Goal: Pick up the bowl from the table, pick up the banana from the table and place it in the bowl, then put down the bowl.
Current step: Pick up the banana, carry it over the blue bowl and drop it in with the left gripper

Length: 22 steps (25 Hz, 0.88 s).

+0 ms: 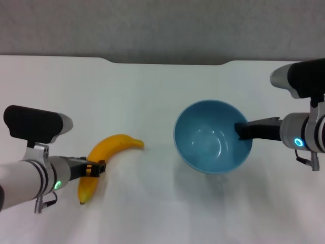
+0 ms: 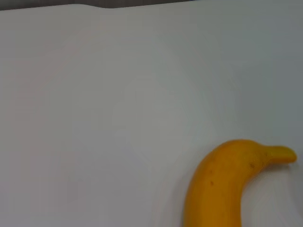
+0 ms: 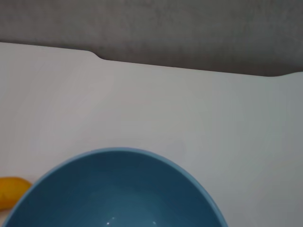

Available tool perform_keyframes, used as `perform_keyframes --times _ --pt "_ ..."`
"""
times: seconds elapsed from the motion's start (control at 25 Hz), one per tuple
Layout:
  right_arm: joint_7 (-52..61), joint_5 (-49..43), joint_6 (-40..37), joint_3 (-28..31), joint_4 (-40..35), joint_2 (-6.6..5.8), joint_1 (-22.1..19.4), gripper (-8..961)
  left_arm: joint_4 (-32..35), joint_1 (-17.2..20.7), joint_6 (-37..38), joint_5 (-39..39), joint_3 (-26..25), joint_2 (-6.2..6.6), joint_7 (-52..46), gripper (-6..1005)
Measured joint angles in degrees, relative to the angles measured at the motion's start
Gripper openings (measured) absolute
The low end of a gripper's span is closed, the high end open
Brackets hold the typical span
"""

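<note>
The light-blue bowl [image 1: 210,136] is right of centre, tilted toward me, with a faint shadow on the white table [image 1: 152,91] under it. My right gripper [image 1: 242,131] is shut on its right rim, one finger inside the wall. The bowl fills the near part of the right wrist view [image 3: 118,189]. The orange-yellow banana [image 1: 109,148] lies on the table at the left. My left gripper [image 1: 95,168] is shut across its lower half. The left wrist view shows the banana's upper half [image 2: 222,184], and a bit of it shows in the right wrist view [image 3: 10,191].
The table's far edge has a shallow notch [image 1: 167,62] with a grey wall behind it. Bare white tabletop lies between the banana and the bowl.
</note>
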Motion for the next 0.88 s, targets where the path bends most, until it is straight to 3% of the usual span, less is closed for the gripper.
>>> perform_keyframes --times 0.08,0.36,0.52,0.64,0.88 --pt "0.0 0.2 -0.3 0.0 -0.2 -0.03 -0.3 85 -1.6 0.6 -0.6 0.0 -0.3 0.05 0.3 495" --pt "0.0 0.5 -0.6 -0.7 -1.6 -0.07 0.2 90 -19.2 7.6 -7.1 0.0 -5.7 0.24 5.5 492" --pt "0.0 1.5 -2.0 -2.0 -2.5 -0.02 0.4 93 -27.0 10.1 -10.0 -2.6 -5.7 0.22 6.8 492" --pt "0.0 3.3 -3.1 -3.7 -3.5 -0.08 1.3 96 -30.8 10.4 -11.5 -12.4 -5.0 0.17 10.9 492" --pt "0.0 5.4 -4.2 -5.9 -5.3 -0.03 3.6 100 -31.2 8.5 -13.0 -24.4 -4.8 0.14 18.1 491"
